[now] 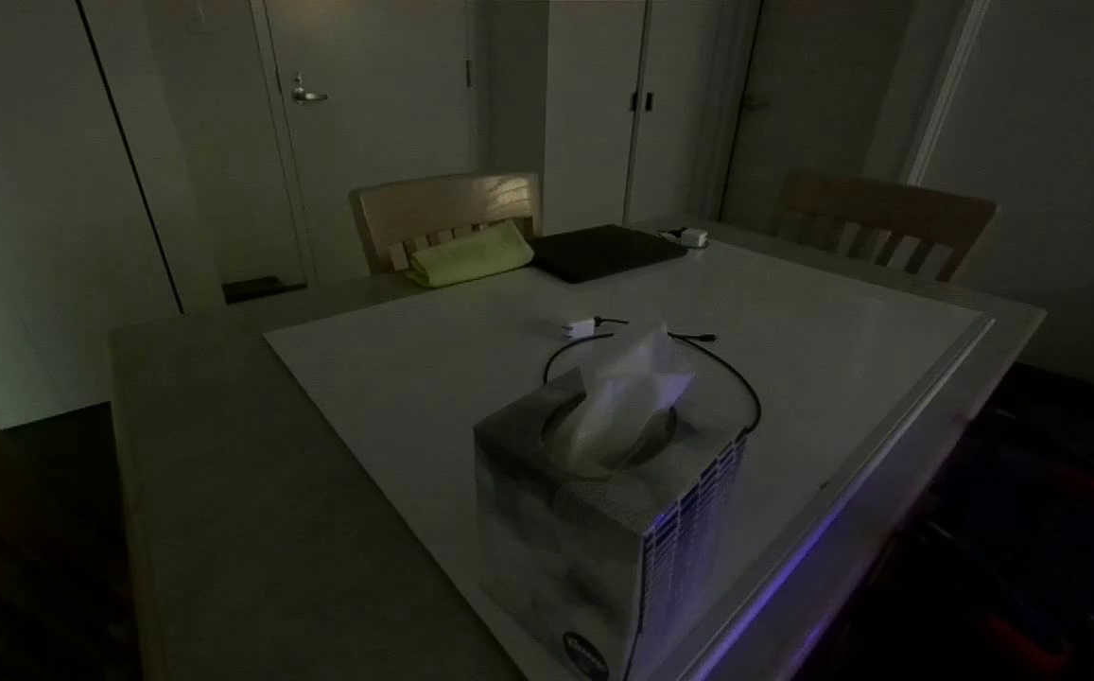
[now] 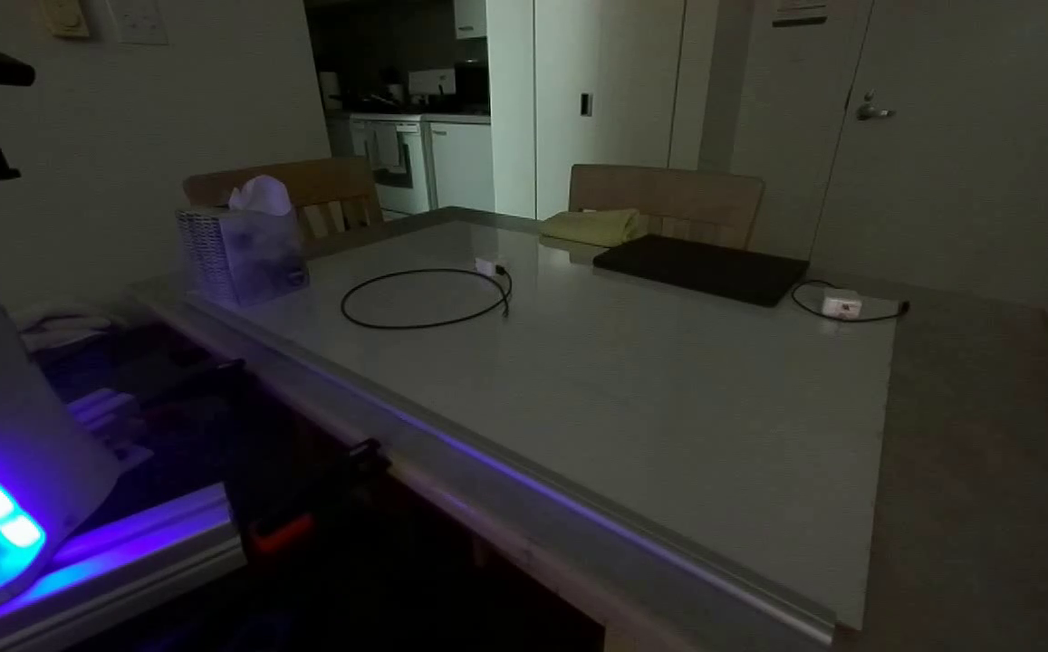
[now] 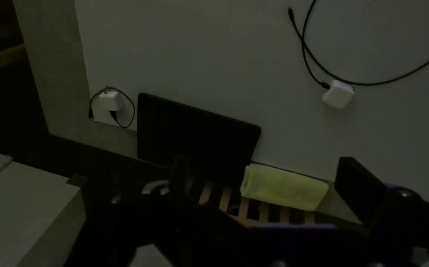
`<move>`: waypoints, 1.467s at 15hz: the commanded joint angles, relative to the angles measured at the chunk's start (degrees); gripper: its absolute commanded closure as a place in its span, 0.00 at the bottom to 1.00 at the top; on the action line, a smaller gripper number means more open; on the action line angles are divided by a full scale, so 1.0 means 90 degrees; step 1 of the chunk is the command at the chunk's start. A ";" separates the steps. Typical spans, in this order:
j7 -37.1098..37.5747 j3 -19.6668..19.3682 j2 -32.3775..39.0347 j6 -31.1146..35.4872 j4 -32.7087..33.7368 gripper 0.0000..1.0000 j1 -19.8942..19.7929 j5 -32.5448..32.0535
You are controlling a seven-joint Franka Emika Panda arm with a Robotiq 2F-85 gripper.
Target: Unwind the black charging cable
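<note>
Tissue box (image 1: 584, 530), yellow cloth (image 3: 284, 187), pad (image 2: 703, 269)

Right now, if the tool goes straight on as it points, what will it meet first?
Probably the white board, above the yellow cloth in the wrist view, though depth is unclear.

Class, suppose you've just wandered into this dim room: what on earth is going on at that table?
A robot arm is there to unwind the black charging cable, but nothing is being handled right now: its hand is open and holds nothing. The cable lies on the white board in a wide loop, crossing itself, with one end plugged into a white charger block; it is not yet straightened out. A tissue box, a flat black pad and a folded yellow-green cloth are nearby.
</note>
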 commanded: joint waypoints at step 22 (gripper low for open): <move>-0.4525 0.0007 0.3644 -0.1159 0.3180 0.00 0.0398 0.1305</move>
